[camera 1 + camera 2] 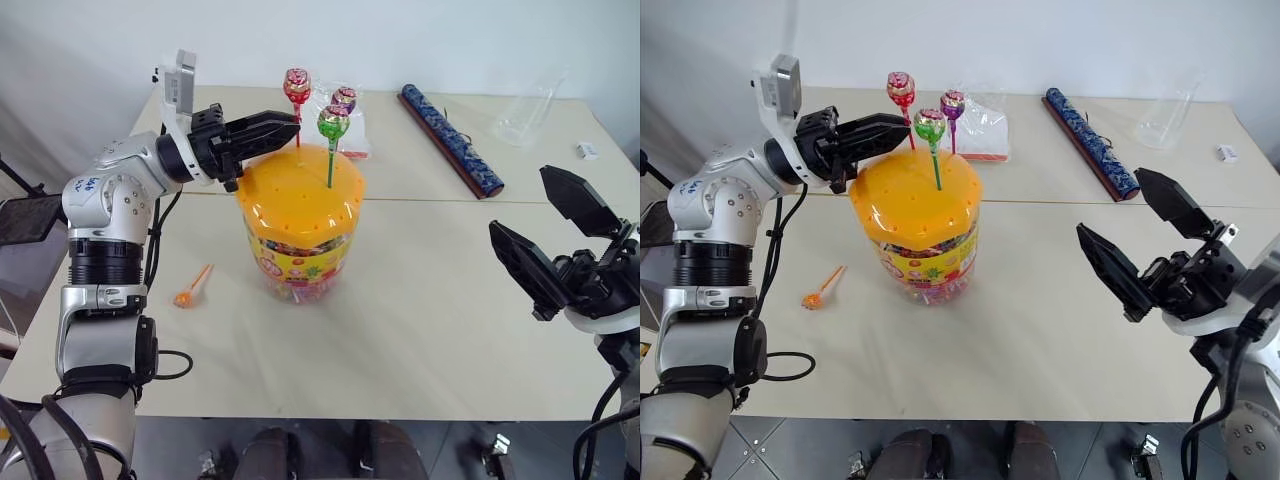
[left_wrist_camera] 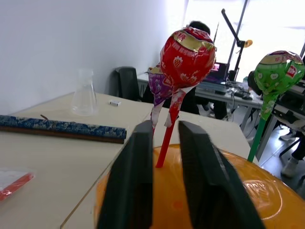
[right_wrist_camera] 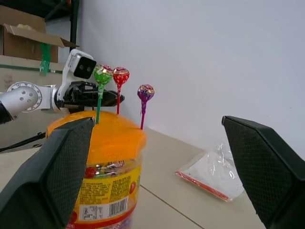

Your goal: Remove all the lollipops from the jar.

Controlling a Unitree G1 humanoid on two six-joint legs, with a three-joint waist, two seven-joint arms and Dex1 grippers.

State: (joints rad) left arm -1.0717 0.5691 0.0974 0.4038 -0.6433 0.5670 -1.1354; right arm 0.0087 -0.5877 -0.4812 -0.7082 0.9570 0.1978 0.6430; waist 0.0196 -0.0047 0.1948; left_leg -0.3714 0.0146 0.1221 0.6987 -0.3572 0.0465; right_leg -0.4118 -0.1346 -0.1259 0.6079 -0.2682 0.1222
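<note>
left gripper (image 1: 290,124) upper-middle of frame, closing on red lollipop (image 1: 297,86) stick atop jar (image 1: 300,225); right gripper (image 1: 560,235) wide open, empty, right edge.

The jar (image 1: 298,245) was clear glossy plastic under a smooth orange plastic lid (image 1: 300,185). The lollipops (image 1: 333,124) wore shiny crinkled foil. The bench (image 1: 420,330) looked matt and smooth. The left gripper (image 2: 164,143) had matt black fingers.
</note>
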